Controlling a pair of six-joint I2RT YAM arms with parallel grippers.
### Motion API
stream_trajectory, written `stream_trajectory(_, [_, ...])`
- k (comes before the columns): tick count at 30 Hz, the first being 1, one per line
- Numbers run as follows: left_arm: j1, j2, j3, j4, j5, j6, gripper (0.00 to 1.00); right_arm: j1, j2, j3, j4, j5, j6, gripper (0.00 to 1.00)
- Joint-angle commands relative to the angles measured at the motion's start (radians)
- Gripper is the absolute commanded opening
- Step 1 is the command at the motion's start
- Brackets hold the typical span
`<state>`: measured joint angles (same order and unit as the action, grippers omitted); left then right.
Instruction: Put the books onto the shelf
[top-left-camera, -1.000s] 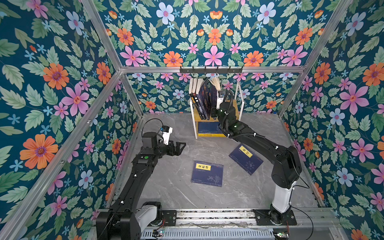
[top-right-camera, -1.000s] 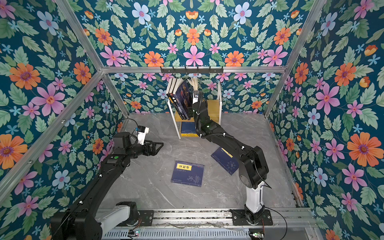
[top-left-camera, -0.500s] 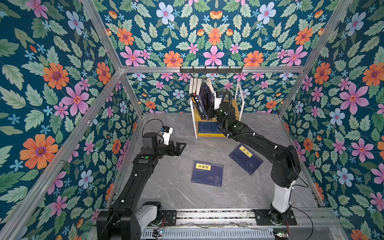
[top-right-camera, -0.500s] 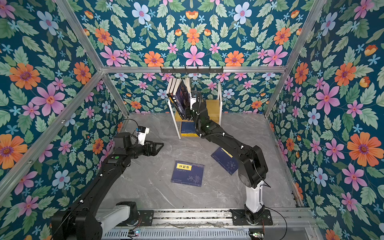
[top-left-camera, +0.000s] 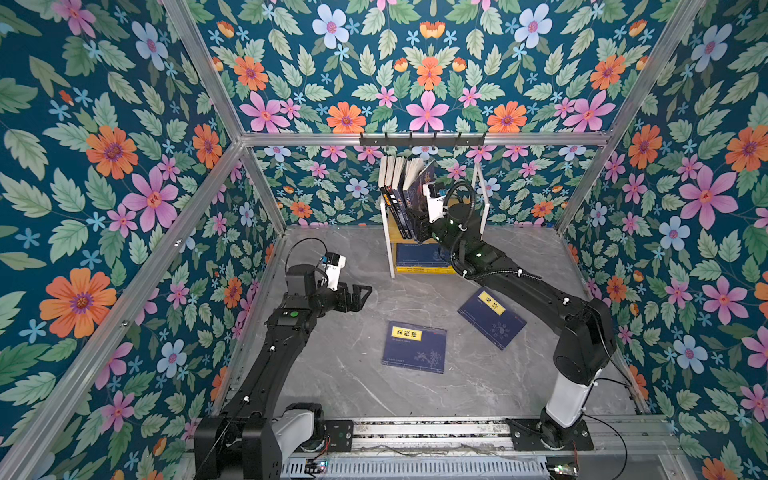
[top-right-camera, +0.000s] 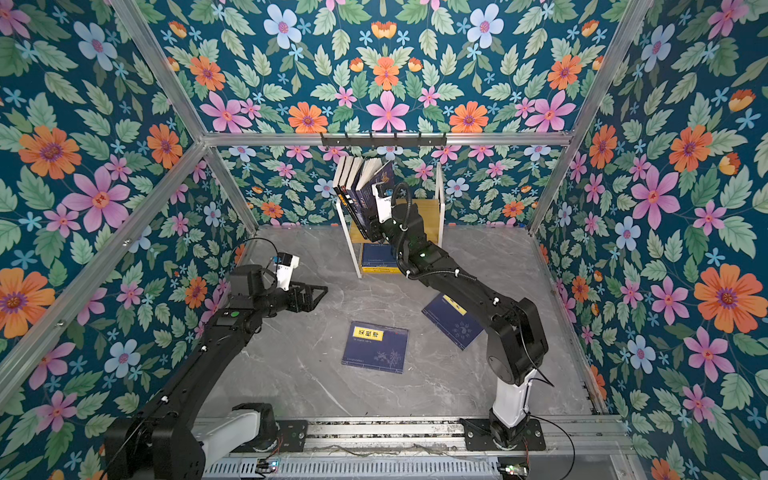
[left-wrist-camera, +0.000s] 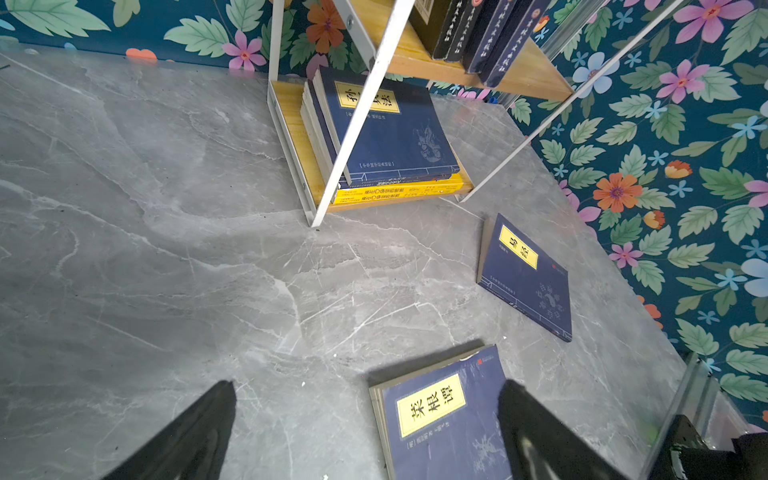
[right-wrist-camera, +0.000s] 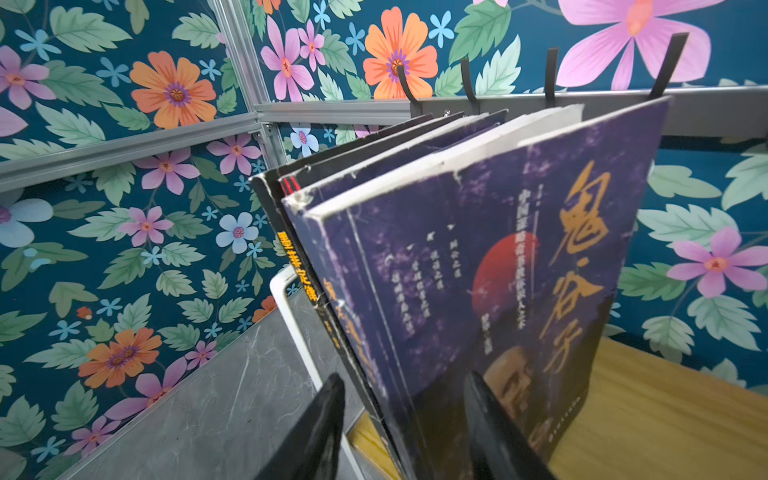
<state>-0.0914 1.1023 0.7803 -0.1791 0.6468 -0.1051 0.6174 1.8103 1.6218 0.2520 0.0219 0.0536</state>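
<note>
The shelf (top-left-camera: 389, 245) stands at the back wall. Its upper board (top-right-camera: 430, 220) carries several upright books (top-left-camera: 401, 183) that lean left. The outermost is a dark purple book (right-wrist-camera: 519, 270). My right gripper (right-wrist-camera: 405, 376) is at this book's lower edge with its jaws apart, one finger on each side of the row's end and a gap on the spine side. Navy and yellow books (left-wrist-camera: 390, 129) lie stacked on the lower board. Two navy books lie on the floor, one in the middle (top-left-camera: 415, 347) and one to the right (top-left-camera: 492, 318). My left gripper (top-left-camera: 365, 297) hangs open above the floor, to the left of the middle book (left-wrist-camera: 444, 424).
A black hook rail (top-left-camera: 422, 139) runs just above the upright books. Floral walls with aluminium bars close in the grey marble floor (top-left-camera: 340, 365) on three sides. My right arm stretches over the right floor book (top-right-camera: 453, 326).
My right gripper's jaws have spread apart around the purple book, which now stands against the row on the upper board. The left arm has not moved.
</note>
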Motion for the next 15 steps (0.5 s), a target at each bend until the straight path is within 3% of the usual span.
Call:
stream_trajectory(1, [0.002, -0.002, 0.003, 0.023, 0.0, -0.007, 1.0, -0.005, -0.022, -0.008, -0.002, -0.072, -0.005, 0.57])
stream_trajectory(3, [0.004, -0.005, 0.008, 0.011, 0.011, -0.006, 1.0, -0.007, -0.052, -0.042, 0.017, -0.082, -0.003, 0.64])
stream_trajectory(9, [0.005, 0.003, 0.009, 0.017, 0.01, -0.018, 1.0, -0.049, -0.094, -0.138, 0.014, -0.184, -0.016, 0.99])
stream_trajectory(15, [0.007, 0.001, -0.002, 0.031, 0.006, -0.02, 1.0, -0.114, -0.06, -0.185, -0.001, -0.315, -0.044, 0.99])
